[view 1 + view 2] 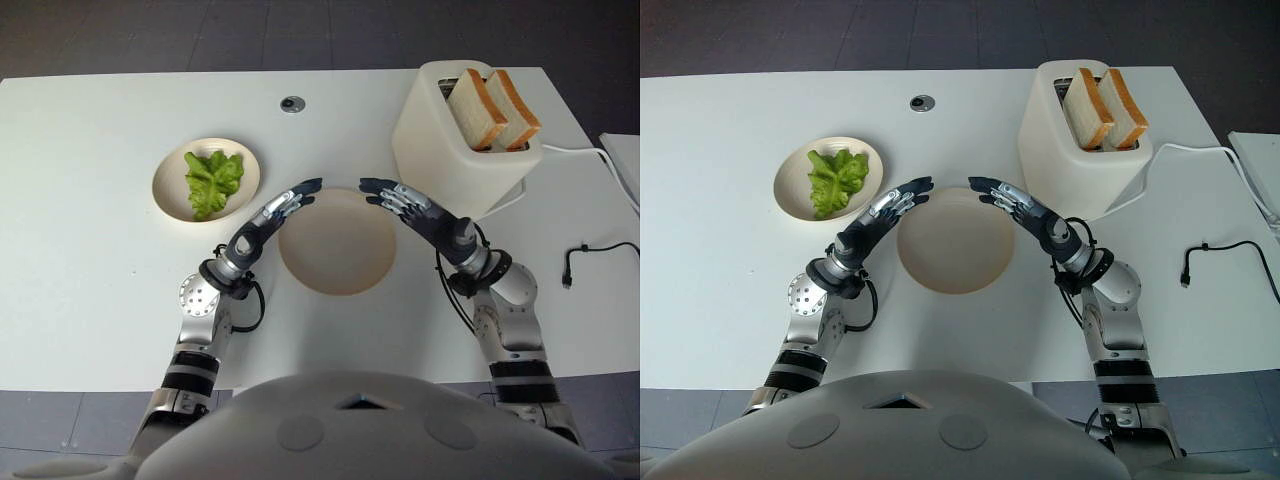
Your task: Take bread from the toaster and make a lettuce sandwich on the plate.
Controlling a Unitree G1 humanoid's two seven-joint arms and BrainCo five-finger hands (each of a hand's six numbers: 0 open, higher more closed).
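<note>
A cream toaster point(455, 150) stands at the back right of the white table, with two slices of bread point(492, 108) sticking up from its slots. An empty beige plate point(338, 243) lies in the middle. To its left, a small cream bowl point(170, 185) holds a green lettuce leaf point(212, 182). My left hand point(272, 217) hovers at the plate's left rim, fingers stretched out, holding nothing. At the plate's upper right rim hovers my right hand point(408, 205), open too, its fingertips pointing away from the toaster.
A white cable point(590, 155) runs from the toaster off to the right. A loose black cable point(597, 256) lies near the right edge. A small round metal fitting point(292, 103) is set in the table at the back.
</note>
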